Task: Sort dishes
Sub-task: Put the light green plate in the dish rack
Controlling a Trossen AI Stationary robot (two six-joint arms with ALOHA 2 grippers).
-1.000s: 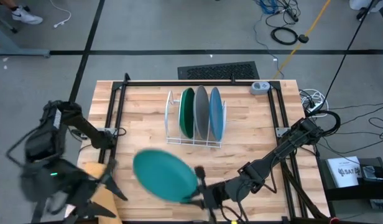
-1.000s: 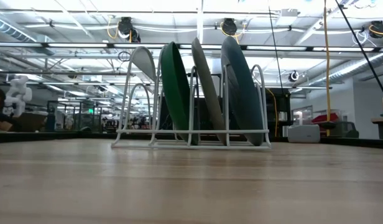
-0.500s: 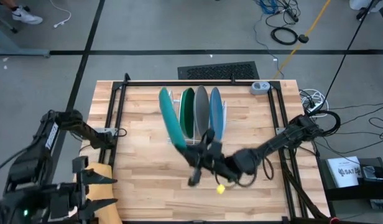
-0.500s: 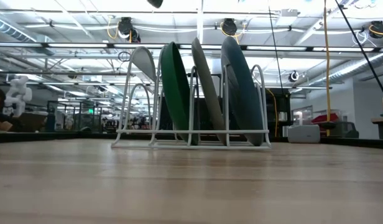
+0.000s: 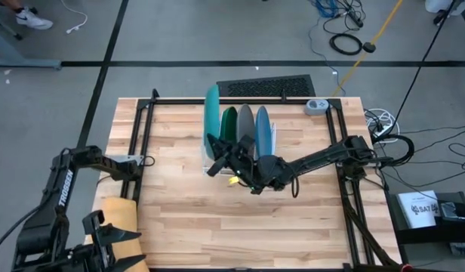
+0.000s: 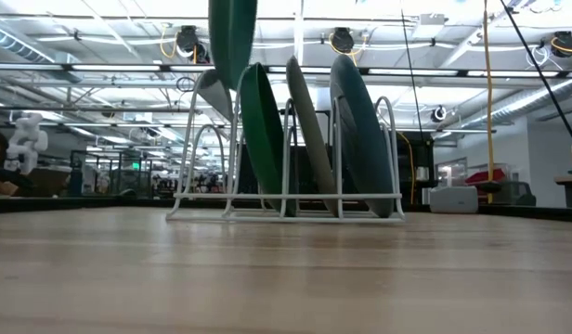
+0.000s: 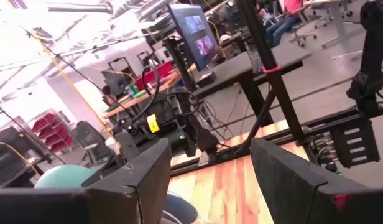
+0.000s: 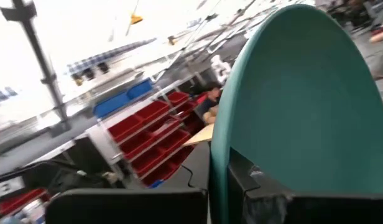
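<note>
The teal plate stands on edge in the air over the left-most slot of the white wire rack. In the low view the teal plate comes down from above, its lower rim level with the rack's top wires. The dark green plate, grey plate and blue plate stand on edge in the rack's slots, leaning on its wires. My right gripper is shut on the teal plate. My left gripper is open at the table's near-left corner. My right gripper pinches the teal plate's rim between its two fingers, one on each face. In the high view the hold is at the plate's near end, the arm reaching in from the table's right. The plate is upright; whether it touches the rack cannot be told.
A yellow cloth lies at the table's near-left corner beside the left arm. A black frame runs round the table's far and side edges. Bare wood lies between the rack and the near edge.
My right gripper has carried the teal plate from the table's near middle toward the far edge, up to the rack's left end. The plate has turned from lying nearly flat to standing on edge. My left arm has drawn back toward the near-left corner.
</note>
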